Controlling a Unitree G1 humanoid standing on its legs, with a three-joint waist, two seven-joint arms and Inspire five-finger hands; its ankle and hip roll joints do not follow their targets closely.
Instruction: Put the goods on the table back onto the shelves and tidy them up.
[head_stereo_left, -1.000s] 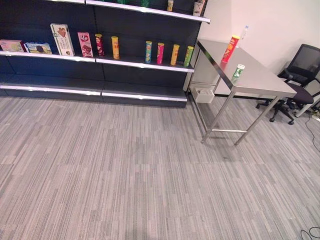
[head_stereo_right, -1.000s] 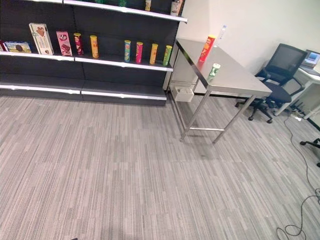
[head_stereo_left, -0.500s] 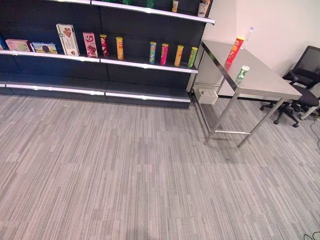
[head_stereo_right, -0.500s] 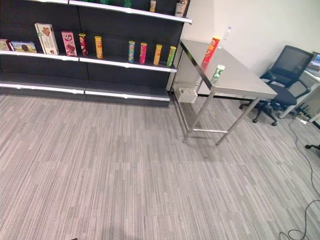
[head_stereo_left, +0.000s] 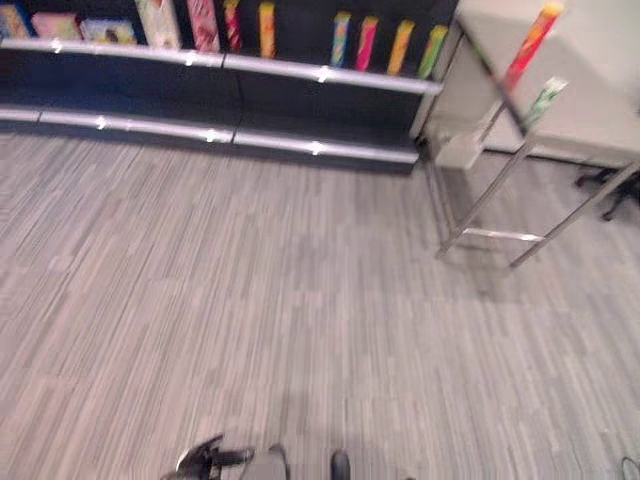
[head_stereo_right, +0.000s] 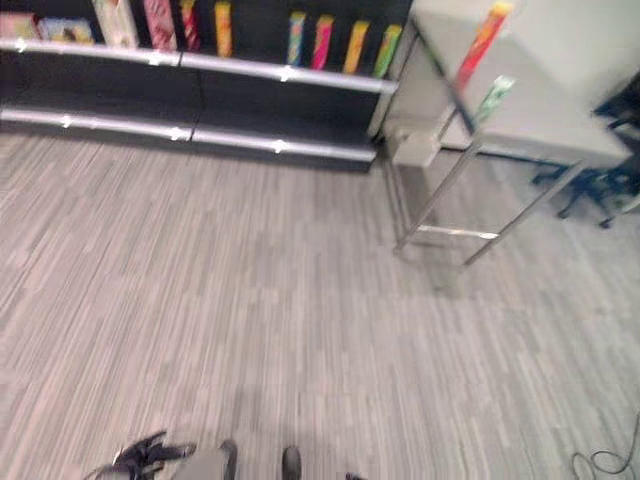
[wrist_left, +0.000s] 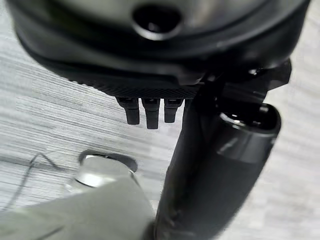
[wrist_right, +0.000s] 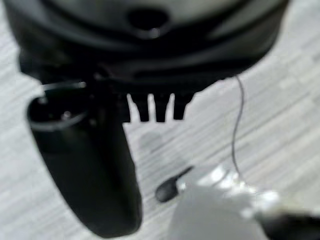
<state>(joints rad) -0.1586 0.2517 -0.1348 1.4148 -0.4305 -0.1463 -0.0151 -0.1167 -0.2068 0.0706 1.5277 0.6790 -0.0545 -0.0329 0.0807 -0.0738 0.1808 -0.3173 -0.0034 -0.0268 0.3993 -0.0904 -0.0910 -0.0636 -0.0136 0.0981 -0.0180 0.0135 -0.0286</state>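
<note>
Far off at the upper right stands a steel table (head_stereo_left: 600, 125) with two goods on it: a tall red can (head_stereo_left: 530, 45) and a shorter green-and-white can (head_stereo_left: 543, 100), both upright. The dark shelves (head_stereo_left: 320, 75) run along the far wall to the table's left, and a row of coloured cans (head_stereo_left: 367, 42) stands on one board. My left hand (wrist_left: 150, 50) hangs over the carpet with its fingers (wrist_left: 147, 112) straight and nothing in it. My right hand (wrist_right: 150, 45) hangs the same way, fingers (wrist_right: 160, 107) straight and empty. Both hands are far from the table.
Grey striped carpet lies between me and the shelves. Boxes (head_stereo_left: 160, 18) stand on the shelf's left part. A small white box (head_stereo_left: 460, 150) sits under the table's far end. An office chair's base (head_stereo_left: 610, 185) shows beyond the table at the right.
The camera has tipped downward, so shelves and table now sit higher in the picture. The cans on the table have not moved.
</note>
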